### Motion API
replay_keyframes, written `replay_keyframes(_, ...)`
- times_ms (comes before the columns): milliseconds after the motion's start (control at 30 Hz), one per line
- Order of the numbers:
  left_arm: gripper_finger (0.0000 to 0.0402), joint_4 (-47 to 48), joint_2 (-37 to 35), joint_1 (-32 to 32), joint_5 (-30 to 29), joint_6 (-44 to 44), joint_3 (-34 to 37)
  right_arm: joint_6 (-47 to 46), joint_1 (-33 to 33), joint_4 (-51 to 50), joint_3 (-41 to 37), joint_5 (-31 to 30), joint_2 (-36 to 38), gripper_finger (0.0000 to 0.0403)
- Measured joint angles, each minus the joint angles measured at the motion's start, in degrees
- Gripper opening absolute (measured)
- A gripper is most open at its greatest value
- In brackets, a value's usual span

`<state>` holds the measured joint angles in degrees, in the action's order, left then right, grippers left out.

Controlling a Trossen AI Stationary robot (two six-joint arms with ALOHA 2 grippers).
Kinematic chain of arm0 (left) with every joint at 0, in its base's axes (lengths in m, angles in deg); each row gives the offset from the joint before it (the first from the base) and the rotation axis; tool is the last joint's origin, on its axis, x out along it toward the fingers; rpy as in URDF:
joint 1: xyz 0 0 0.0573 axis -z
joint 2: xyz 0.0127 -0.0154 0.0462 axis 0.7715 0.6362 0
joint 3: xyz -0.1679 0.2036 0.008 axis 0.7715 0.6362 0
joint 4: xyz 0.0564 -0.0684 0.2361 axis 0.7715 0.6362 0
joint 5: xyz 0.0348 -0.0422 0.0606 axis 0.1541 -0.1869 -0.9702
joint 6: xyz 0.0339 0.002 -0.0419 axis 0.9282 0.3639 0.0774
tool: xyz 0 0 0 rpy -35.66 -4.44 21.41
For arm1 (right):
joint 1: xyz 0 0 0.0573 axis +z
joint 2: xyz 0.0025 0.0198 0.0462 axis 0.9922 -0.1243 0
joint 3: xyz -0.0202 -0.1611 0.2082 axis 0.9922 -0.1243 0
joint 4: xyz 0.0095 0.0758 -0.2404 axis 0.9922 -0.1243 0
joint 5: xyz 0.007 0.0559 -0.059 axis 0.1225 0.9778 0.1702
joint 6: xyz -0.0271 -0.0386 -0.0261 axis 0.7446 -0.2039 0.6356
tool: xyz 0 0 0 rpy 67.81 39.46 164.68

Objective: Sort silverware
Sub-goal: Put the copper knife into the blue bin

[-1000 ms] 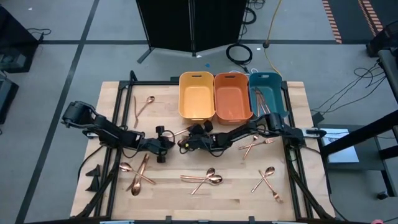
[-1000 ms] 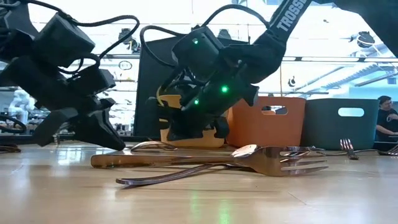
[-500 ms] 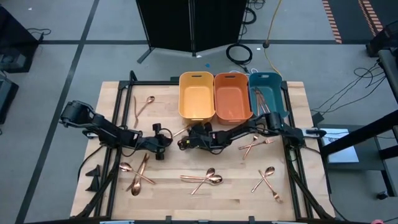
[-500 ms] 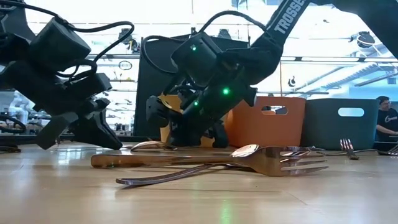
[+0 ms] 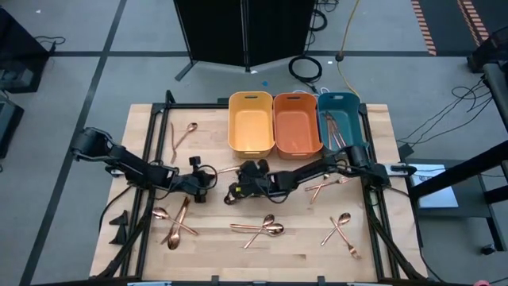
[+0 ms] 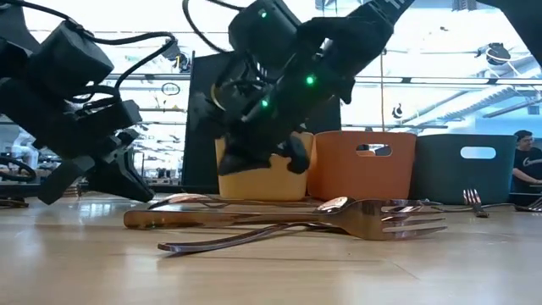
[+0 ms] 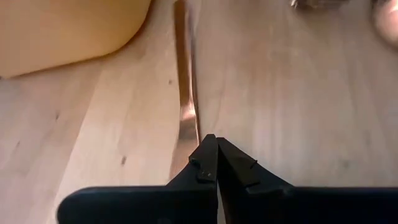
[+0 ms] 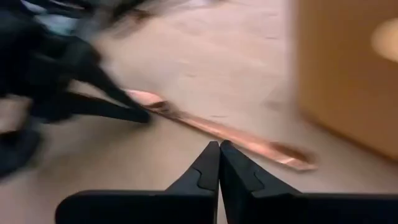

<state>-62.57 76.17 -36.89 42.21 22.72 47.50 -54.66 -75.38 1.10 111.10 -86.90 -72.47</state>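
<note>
Copper silverware lies scattered flat on the wooden table: a pair at the far left (image 5: 181,135), a cluster at the near left (image 5: 176,222), crossed pieces near the middle (image 5: 260,229) and at the right (image 5: 340,229). One slender copper piece (image 7: 185,93) lies in front of the yellow bin (image 5: 252,123). My left gripper (image 7: 213,158) is shut, its tips at that piece's end. My right gripper (image 8: 219,155), also shut, hangs in the air over the same piece (image 8: 230,134), clear of it. In the high view the two grippers (image 5: 211,177) (image 5: 233,192) face each other at mid-table. My left gripper comes slanting down from the table's left, its shut fingertips (image 8: 140,115) at the broad end (image 8: 152,101) of the copper piece, which lies flat on the table. Whether the tips rest on it or stand just above it, I cannot tell.
An orange bin (image 5: 296,125) and a teal bin (image 5: 340,119) stand beside the yellow one along the far edge; the teal one holds several pieces. More silverware (image 5: 325,184) lies under the right arm. A fork and spoon (image 6: 356,219) lie close to the low camera.
My right gripper has risen off the table near the yellow bin and tipped, still shut. My left gripper has drawn back a little toward the table's left edge, staying low and shut. The copper piece between them has stayed on the table.
</note>
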Motion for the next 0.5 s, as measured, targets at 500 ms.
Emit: replay_keyframes(500,0.0,-15.4,-1.1,-6.1,3.9,6.1,-0.2,-5.2,-0.9,-4.5,0.0,-3.6,-2.0,0.0)
